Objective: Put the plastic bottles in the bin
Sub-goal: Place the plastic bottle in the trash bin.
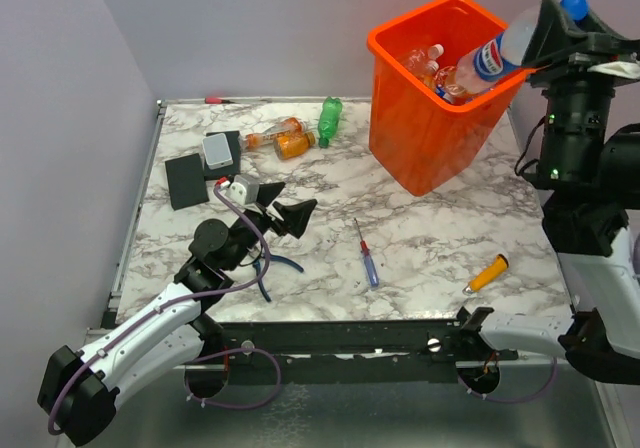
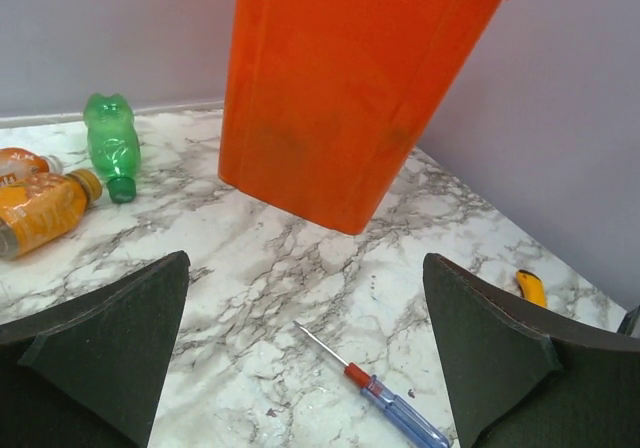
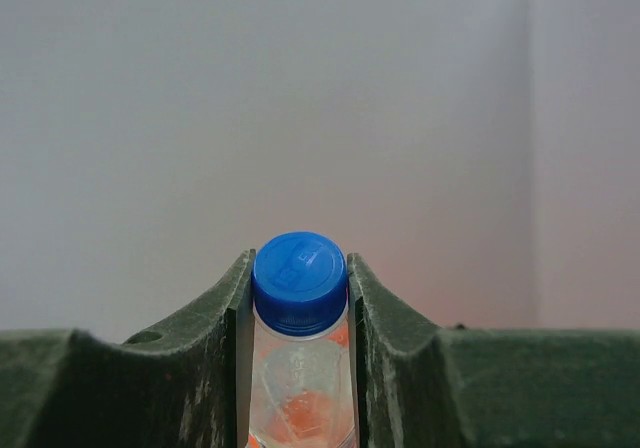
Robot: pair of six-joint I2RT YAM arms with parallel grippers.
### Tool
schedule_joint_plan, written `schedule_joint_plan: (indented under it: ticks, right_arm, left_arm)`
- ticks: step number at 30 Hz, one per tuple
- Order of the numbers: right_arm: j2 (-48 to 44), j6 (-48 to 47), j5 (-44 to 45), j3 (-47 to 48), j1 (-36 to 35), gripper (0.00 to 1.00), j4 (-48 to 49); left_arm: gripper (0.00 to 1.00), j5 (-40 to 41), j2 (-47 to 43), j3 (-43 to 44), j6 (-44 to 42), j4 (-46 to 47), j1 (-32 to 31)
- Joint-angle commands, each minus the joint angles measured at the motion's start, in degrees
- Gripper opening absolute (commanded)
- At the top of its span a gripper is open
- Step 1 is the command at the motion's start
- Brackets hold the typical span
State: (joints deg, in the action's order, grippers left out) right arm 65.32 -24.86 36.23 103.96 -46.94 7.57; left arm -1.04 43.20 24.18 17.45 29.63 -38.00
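right gripper (image 3: 299,283) closed on the neck of a clear bottle (image 1: 492,60), with one jaw pressing each side just below the blue cap (image 1: 574,6). the bottle is held tilted, cap high and outward, label and base angled down across the right corner of the rim of the orange bin (image 1: 420,138). the bin stands at the far right of the marble table (image 1: 420,228) and several bottles (image 1: 425,60) lie inside it.

left gripper (image 1: 285,205) fully open and holding nothing, well above the table left of centre. three bottles lie on the table near the far edge, left of the bin: a green bottle (image 1: 329,120) and two orange bottles (image 1: 293,145) just beside it. a blue-and-red screwdriver (image 1: 367,258) lies mid-table, a short yellow object (image 1: 487,273) near the front right, and blue-handled pliers (image 1: 268,268) under the left arm
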Motion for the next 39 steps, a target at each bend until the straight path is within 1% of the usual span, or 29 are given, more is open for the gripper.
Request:
schedule_joint_plan:
  ticks: [1,3,6,8,11,12,16,19,24,27,30,33,36,39]
  right_arm:
    - [8.74,-16.65,11.59,-0.06,6.89,0.00,15.97]
    - [11.74,-10.41,10.15,2.91,13.83,0.00,12.24]
    - [15.39,-0.34,10.22,2.37,23.21,0.00,11.76]
    - [18.53,2.61,11.09,1.10,27.03,0.00,13.34]
    - [20.89,2.65,10.22,-3.23,29.47,0.00,21.55]
    - [21.83,2.77,9.99,-3.94,29.90,0.00,22.53]
    - [26.14,2.44,11.25,-3.50,31.69,0.00,22.44]
    - [28.08,2.71,12.99,-3.80,32.94,0.00,20.04]
    - [30.58,3.66,17.21,-4.90,34.37,0.00,12.79]
    - [30.03,10.71,15.71,-6.18,35.12,0.00,3.65]
    - [28.74,20.62,9.80,-5.97,35.34,0.00,-6.24]
    - [28.29,28.95,3.08,-3.67,35.36,0.00,-14.76]
    - [28.56,34.10,-3.20,-0.67,35.34,0.00,-20.26]
    - [28.22,37.63,-9.59,1.87,35.34,0.00,-23.20]
  left_arm:
    - [0.99,3.51,-0.37,0.19,-0.72,-2.03,-0.21]
    - [0.99,3.95,-0.63,0.38,-0.76,-2.60,-0.28]
    - [0.99,4.39,-1.16,0.58,-0.75,-3.24,-0.29]
    - [0.99,4.75,-1.35,0.81,-0.51,-4.01,-0.28]
    - [0.99,4.99,-1.73,0.91,-0.41,-4.87,-0.85]
    - [0.99,5.24,-1.92,1.09,-0.71,-5.23,-1.07]
    - [0.99,6.91,-3.51,1.26,-1.44,-6.25,-1.50]
    - [0.99,7.36,-4.39,1.39,-1.76,-6.67,-1.63]
    - [0.99,7.30,-4.90,1.48,-1.77,-6.86,-1.64]
    - [0.99,6.90,-4.72,1.64,-1.80,-6.80,-1.79]
    - [0.99,6.59,-4.38,1.66,-1.81,-6.94,-1.87]
    - [0.99,6.44,-3.90,1.65,-1.73,-6.96,-1.90]
    - [0.99,6.10,-3.31,1.83,-1.79,-7.17,-1.98]
    - [0.99,5.83,-2.83,1.92,-1.85,-7.26,-1.99]
